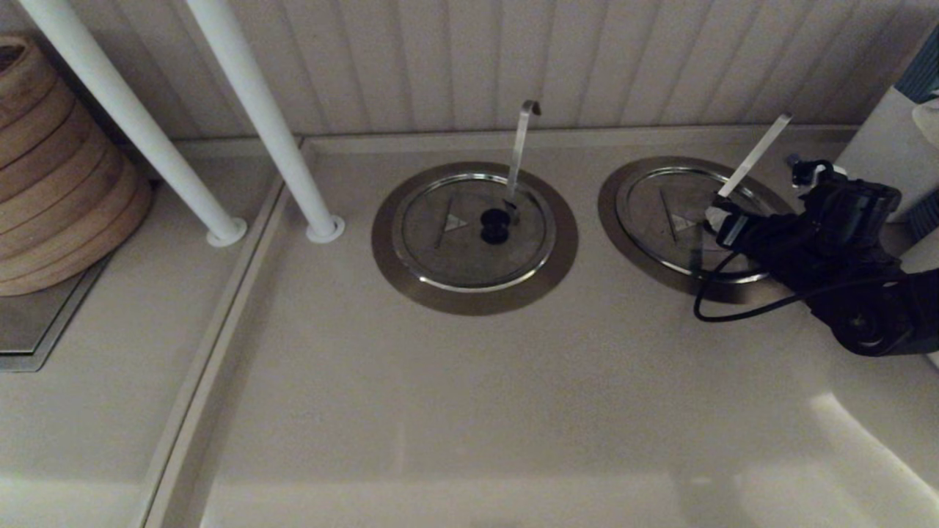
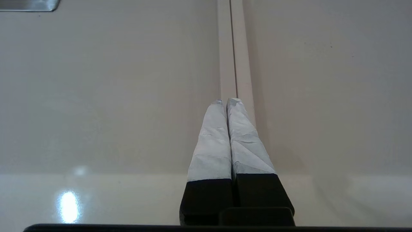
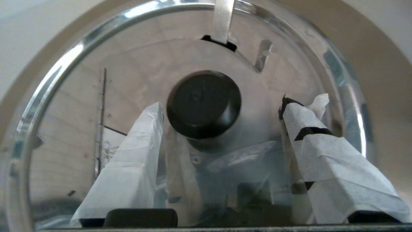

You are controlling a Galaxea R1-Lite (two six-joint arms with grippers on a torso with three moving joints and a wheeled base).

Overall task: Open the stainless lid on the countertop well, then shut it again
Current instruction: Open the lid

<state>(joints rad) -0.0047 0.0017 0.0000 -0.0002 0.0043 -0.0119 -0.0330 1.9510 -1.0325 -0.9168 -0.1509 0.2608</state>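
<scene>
Right gripper (image 3: 222, 109): hovering low over the round flat dull-steel lid with the black knob (image 3: 203, 103), taped fingers (image 3: 135, 154) spread wide either side of that knob, gripping nothing yet
Lid: lying flat and closed in the right-hand countertop well with its bright steel rim and brownish flange (image 1: 615, 220), on the pale surface (image 1: 469, 411)
Ladle handle (image 1: 754, 155): straight steel strip poking out of the lid's notch, just beside the gripper
Left gripper (image 2: 229, 102): parked over bare surface, fingers pressed together, empty
Neighbour: the other lidded well (image 1: 474, 236) stands well apart
Risk: the knob sits nearer one finger, so I reckon an uneven squeeze could slip off; lifting might also snag that handle
</scene>
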